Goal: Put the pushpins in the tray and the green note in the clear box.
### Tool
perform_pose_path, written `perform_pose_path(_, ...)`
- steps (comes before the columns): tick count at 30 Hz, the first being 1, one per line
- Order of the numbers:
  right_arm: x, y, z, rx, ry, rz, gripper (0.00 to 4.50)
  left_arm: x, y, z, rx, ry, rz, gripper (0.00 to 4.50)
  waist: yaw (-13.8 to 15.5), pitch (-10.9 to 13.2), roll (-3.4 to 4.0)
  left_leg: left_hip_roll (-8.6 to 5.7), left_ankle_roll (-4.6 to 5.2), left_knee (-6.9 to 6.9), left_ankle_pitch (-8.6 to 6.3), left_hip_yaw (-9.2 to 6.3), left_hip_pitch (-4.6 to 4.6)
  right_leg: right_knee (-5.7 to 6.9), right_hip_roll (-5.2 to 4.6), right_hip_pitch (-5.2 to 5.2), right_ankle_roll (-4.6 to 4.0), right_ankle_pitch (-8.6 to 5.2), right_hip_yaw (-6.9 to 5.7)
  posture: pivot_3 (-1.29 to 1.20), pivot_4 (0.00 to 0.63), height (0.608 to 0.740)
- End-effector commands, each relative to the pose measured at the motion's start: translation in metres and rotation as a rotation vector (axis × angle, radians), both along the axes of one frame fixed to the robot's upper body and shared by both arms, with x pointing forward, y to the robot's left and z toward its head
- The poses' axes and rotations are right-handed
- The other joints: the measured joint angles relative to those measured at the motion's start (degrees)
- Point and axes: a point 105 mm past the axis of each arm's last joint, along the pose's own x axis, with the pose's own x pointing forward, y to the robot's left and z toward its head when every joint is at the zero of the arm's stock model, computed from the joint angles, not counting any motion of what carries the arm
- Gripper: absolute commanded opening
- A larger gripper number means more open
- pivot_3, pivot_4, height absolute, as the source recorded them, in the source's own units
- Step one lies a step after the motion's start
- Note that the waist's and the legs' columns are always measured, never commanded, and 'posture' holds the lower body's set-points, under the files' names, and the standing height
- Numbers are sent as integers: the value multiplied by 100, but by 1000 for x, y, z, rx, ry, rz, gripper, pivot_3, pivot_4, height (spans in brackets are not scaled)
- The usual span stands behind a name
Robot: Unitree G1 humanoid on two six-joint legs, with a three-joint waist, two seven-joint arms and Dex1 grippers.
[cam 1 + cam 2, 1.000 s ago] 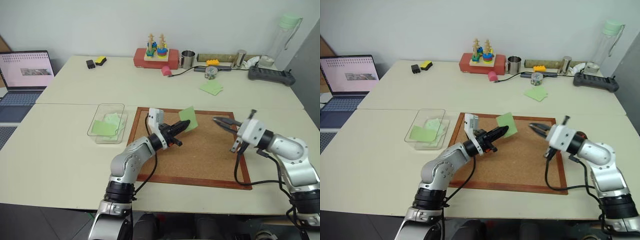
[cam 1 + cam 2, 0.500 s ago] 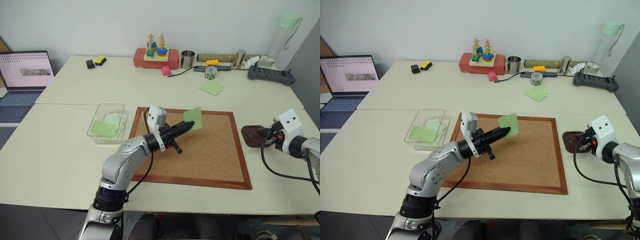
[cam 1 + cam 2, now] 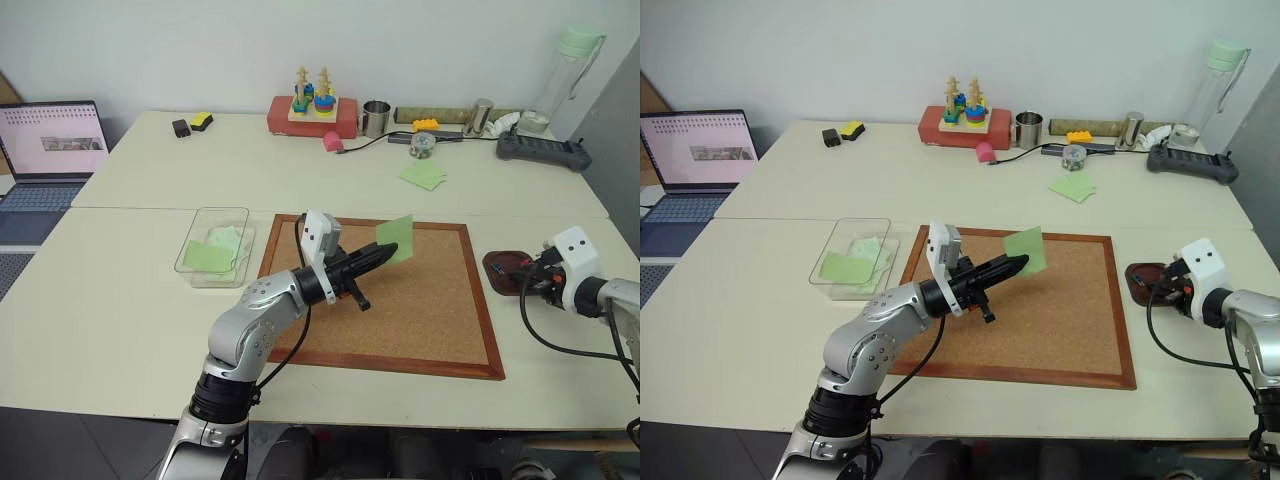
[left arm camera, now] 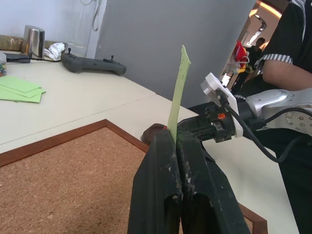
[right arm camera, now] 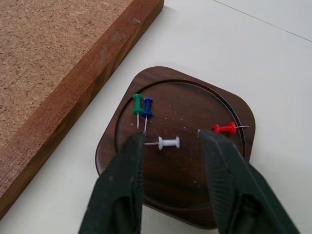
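My left gripper (image 3: 383,254) is shut on the green note (image 3: 397,238), holding it upright above the cork board; in the left wrist view the note (image 4: 178,87) stands edge-on between the closed fingers. The clear box (image 3: 222,210) lies left of the board with green notes inside. My right gripper (image 5: 169,138) hangs open just above the dark brown tray (image 5: 170,73), which sits right of the board (image 3: 505,268). In the tray lie several pushpins: a green one (image 5: 138,103), a blue one (image 5: 147,106), a white one (image 5: 170,143) between the fingers, and a red one (image 5: 224,128).
The framed cork board (image 3: 420,310) fills the middle of the near table. Loose green notes (image 3: 423,175), a metal cup (image 3: 376,118), a toy stack (image 3: 312,105) and a black controller (image 3: 543,150) lie on the far table. A laptop (image 3: 50,150) stands far left. A person's sleeve (image 4: 287,44) is beyond my right arm.
My right gripper swung right from over the cork board to above the tray, tipped downward, and its jaws opened. My left gripper lifted the note slightly and then kept still.
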Motion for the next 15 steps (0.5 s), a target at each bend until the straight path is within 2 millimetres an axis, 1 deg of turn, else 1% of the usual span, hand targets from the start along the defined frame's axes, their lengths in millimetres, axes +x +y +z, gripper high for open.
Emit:
perform_pose_path(1, 3, -2, 21, -18, -61, 11, 2706, -1, 1, 15, -18, -72, -2, 0, 0, 0, 0, 0, 0, 0, 0, -1, 0, 0, 0, 0, 0, 0, 0, 0, 150, 740)
perform_pose_path(2, 2, -1, 27, -13, -72, 25, 2945, 0, 3, 17, -18, -79, 10, 0, 0, 0, 0, 0, 0, 0, 0, -1, 0, 0, 0, 0, 0, 0, -1, 0, 150, 740)
perform_pose_path(3, 1, 2, 34, -4, -83, 56, 3087, 2, 8, 20, -16, -89, 28, 0, 0, 0, 0, 0, 0, 0, 0, -1, 0, 0, 0, 0, 0, 0, -1, 0, 150, 740)
perform_pose_path(4, -1, 6, 40, 3, -91, 90, 3087, 3, 12, 22, -14, -98, 46, 0, -1, 0, 1, 0, 0, 0, 0, 0, 0, 0, 0, 0, 0, 0, 0, 0, 150, 740)
perform_pose_path(5, -5, 15, 47, 4, -105, 159, 3087, 4, 18, 25, -7, -112, 68, 0, -7, 1, 2, 0, 0, 0, 0, 1, 0, 0, 0, -1, 0, 0, 1, 0, 150, 740)
perform_pose_path(8, -16, 52, 74, 17, -211, 412, 3087, 9, 44, 30, 48, -141, 164, 0, -23, 5, -1, 3, 1, -3, -1, -1, 0, 1, 3, -3, 0, 0, -1, 0, 150, 740)
perform_pose_path(11, -21, 88, 96, 31, -317, 599, 3087, 15, 77, 26, 141, -144, 278, 0, -56, 5, -1, 11, 3, -6, -3, -3, 3, 1, 12, -3, 1, -1, -2, 0, 150, 740)
perform_pose_path(13, -25, 119, 108, 30, -373, 746, 3087, 27, 113, 29, 217, -150, 439, 0, -103, 12, -1, 11, 4, -4, -3, -4, 5, 1, 13, -2, 1, 0, 0, 0, 150, 740)
perform_pose_path(15, -28, 136, 113, 25, -395, 828, 3087, 33, 135, 33, 263, -160, 540, 0, -127, 24, -14, 11, 5, -3, -3, -9, 6, 5, 12, -2, 1, 0, -3, 0, 150, 740)
